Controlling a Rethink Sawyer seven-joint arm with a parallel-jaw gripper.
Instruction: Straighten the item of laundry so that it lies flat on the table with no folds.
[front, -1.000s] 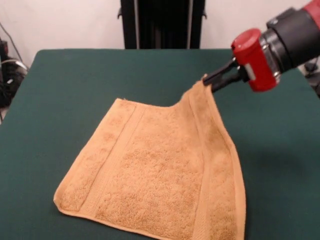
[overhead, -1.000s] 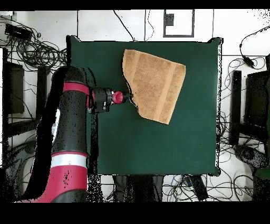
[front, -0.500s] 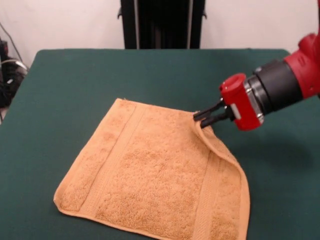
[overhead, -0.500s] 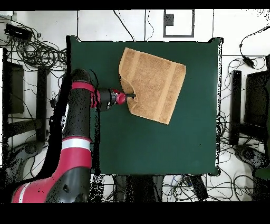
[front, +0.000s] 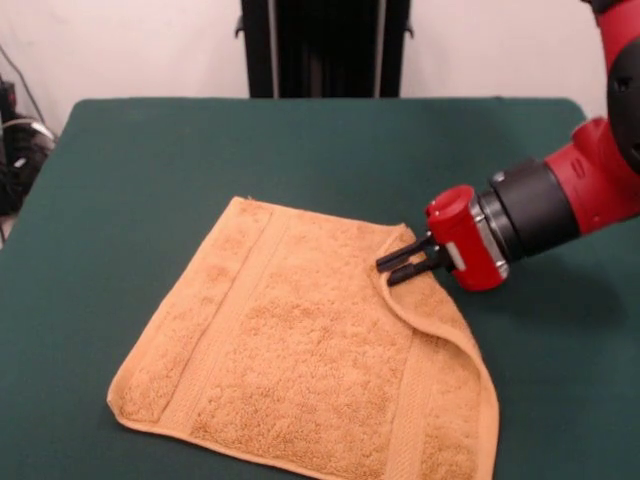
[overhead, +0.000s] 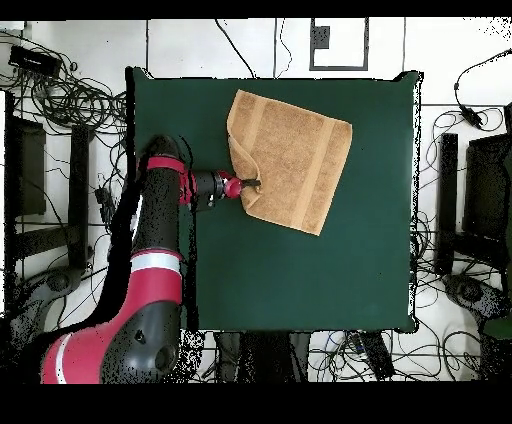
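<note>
Lying in the front view: the towel (front: 310, 360) spreads on the table (front: 200, 150), toward 6 o'clock of the green surface, its lower edge cut by the frame's bottom
Front view, tool: the gripper (front: 398, 264) comes in from 3 o'clock on the red and black arm (front: 560, 195), lying nearly level and pointing toward 9 o'clock
Front view, fingers: two dark fingers (front: 404, 253) stand with a narrow gap between them; whether cloth sits in that gap cannot be told
Front view, towel against tool: the tips meet the towel's corner at 1 o'clock of the cloth, where the edge is turned over into a fold (front: 430, 310) that runs toward 5 o'clock
Front view, rest of towel: the part toward 9 o'clock lies flat, with a woven band (front: 225, 315) running along that side

Overhead view, towel: the cloth (overhead: 290, 158) lies toward 12 o'clock of the table (overhead: 300, 270), skewed against its edges
Overhead view, tool: the gripper (overhead: 250, 184) reaches from 9 o'clock, the arm (overhead: 155, 260) rising from 7 o'clock
Overhead view, towel against tool: the tips touch the towel's edge at 8 o'clock of the cloth, where that edge looks tucked inward; the towel otherwise lies toward 2 o'clock of the tool
Overhead view, grip: too small to tell
</note>
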